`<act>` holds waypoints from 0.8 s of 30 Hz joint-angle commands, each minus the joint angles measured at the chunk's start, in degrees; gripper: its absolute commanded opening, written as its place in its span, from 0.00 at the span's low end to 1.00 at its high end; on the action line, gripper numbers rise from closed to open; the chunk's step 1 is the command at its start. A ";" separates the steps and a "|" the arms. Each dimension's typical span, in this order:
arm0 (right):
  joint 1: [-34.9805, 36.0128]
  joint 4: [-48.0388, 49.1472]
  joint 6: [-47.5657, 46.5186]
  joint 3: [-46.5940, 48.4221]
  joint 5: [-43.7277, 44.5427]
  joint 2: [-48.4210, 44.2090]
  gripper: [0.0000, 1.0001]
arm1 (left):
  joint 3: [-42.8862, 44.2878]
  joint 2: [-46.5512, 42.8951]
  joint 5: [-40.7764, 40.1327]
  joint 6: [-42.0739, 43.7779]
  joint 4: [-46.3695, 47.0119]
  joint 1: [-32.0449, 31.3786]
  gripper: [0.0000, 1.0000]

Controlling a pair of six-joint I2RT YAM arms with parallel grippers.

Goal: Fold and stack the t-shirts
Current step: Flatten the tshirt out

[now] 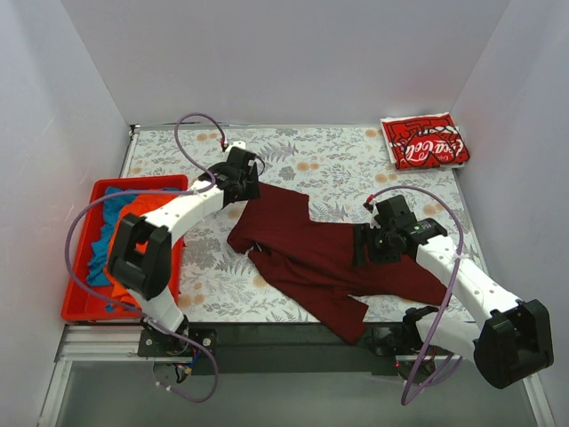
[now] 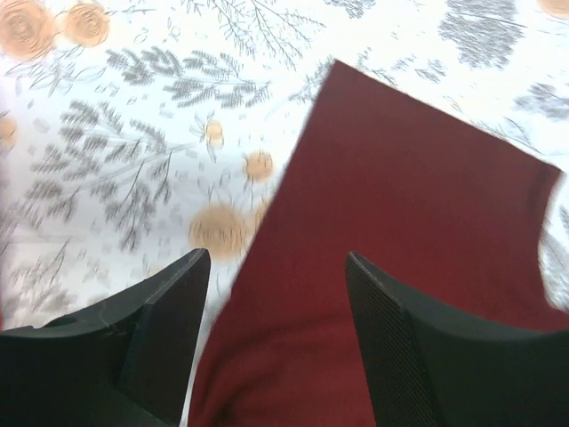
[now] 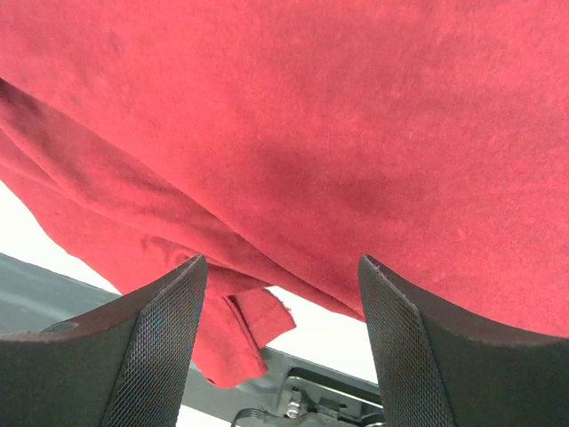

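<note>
Lying rumpled across the middle of the table point(image 1: 338, 165), the maroon t-shirt point(image 1: 311, 253) is flanked by the left gripper point(image 1: 244, 189) at its far corner and the right gripper point(image 1: 360, 245) on its right side. A folded Coca-Cola t-shirt point(image 1: 425, 142) is seen in the far right corner, and an orange t-shirt point(image 1: 147, 206) and a blue t-shirt point(image 1: 107, 231) are piled in the red bin point(image 1: 80, 267).

From the left wrist, the fingers point(image 2: 169, 311) are held wide apart over the maroon t-shirt's point(image 2: 400, 205) edge, with nothing gripped.

From the right wrist, the fingers point(image 3: 418, 338) are spread just as wide above the maroon cloth point(image 3: 356, 116), empty.
</note>
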 commanded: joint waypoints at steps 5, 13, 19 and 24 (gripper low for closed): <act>-0.22 1.79 -2.34 -1.47 -1.03 -3.41 0.75 | 12.85 15.49 3.70 6.18 7.29 2.65 0.58; -0.22 2.49 -3.31 -1.73 -2.61 -3.06 0.77 | 19.98 25.62 4.84 7.77 7.21 3.09 0.56; -0.22 3.28 -3.75 -2.17 -2.52 -2.54 0.77 | 21.65 29.58 5.37 7.77 7.12 3.44 0.56; -0.22 3.81 -4.10 -2.35 -2.26 -1.92 0.77 | 21.31 30.90 7.13 7.76 7.03 3.79 0.54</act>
